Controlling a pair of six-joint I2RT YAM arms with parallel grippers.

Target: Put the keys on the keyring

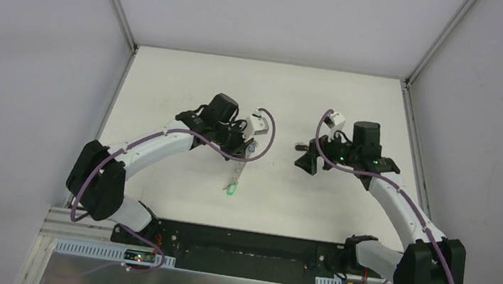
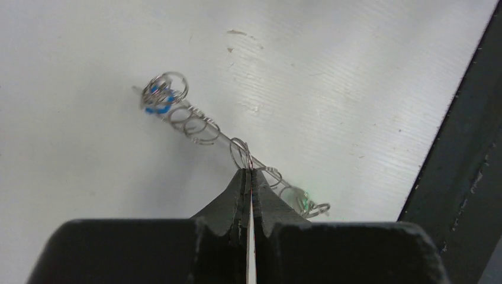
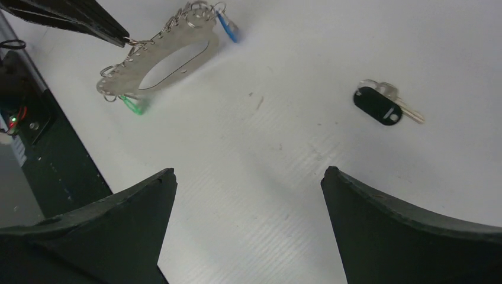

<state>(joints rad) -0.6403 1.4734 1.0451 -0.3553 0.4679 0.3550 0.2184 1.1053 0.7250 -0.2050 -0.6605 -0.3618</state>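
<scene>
Work is spreading across the white counter (image 1: 275, 95), and I am judging the job to be about two thirds done.

Your left end effector (image 2: 249, 173) is pinching tight on one silvery ring midway along the chain. It is holding the keyring (image 3: 127, 74) in the upper left of the right wrist view. Your right end effector (image 3: 250, 171) is standing wide apart and carrying nothing, hovering over bare counter at the bottom of its own view.

The keyring's grey-beige strap loop is facing that camera flat-on, with the chain running along its upper edge. The blue key (image 3: 228, 28) is sitting at the chain's upper-right end and the green key (image 3: 133, 106) is hanging at the lower-left end, so both are looking as if they are already on. The black key (image 3: 379, 106) is lying alone at the right of that view, well apart from the keyring, and it is waiting to be threaded on.

You are not getting proof that either coloured key is truly passing through a ring, because the rings are overlapping and showing too small. In the left wrist view the end effector's body is covering the bottom of the frame, and the strap is hardly showing. In the top view the black key is hiding beside the right arm at centre right. I am also not telling whether the keyring is resting on the counter or hanging partly lifted.
</scene>
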